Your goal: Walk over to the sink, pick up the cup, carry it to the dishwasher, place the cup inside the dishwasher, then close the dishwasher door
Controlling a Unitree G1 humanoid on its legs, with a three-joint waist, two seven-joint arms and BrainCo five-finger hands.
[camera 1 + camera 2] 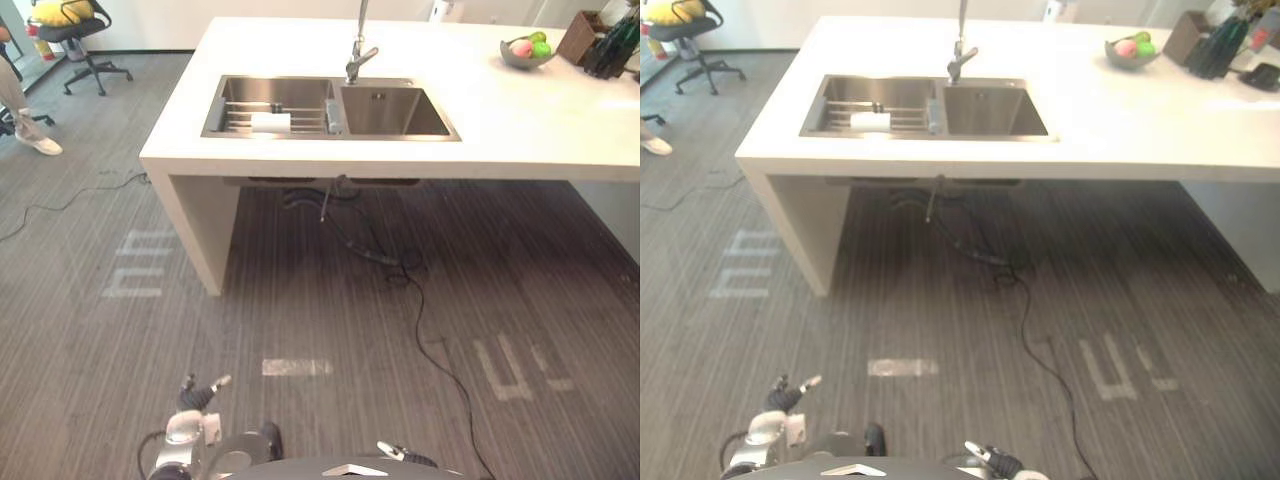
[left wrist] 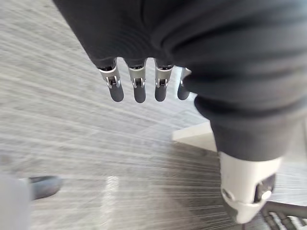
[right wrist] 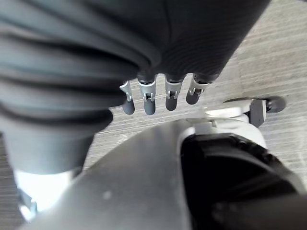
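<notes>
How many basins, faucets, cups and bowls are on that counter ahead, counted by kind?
Sink basins: 2 (left, right)
Faucet: 1
White cup: 1, on the rack in the left basin
Fruit bowl: 1
Total: 5

White item in the sink, far ahead of the left hand: too small to tell if it is the cup, or how it lies. Tap beyond it cut off by the top edge; chair and a person's leg, far left of that hand, cut by the edges. Right hand mostly cut off at the bottom edge; dark items far ahead of it too small to name.
</notes>
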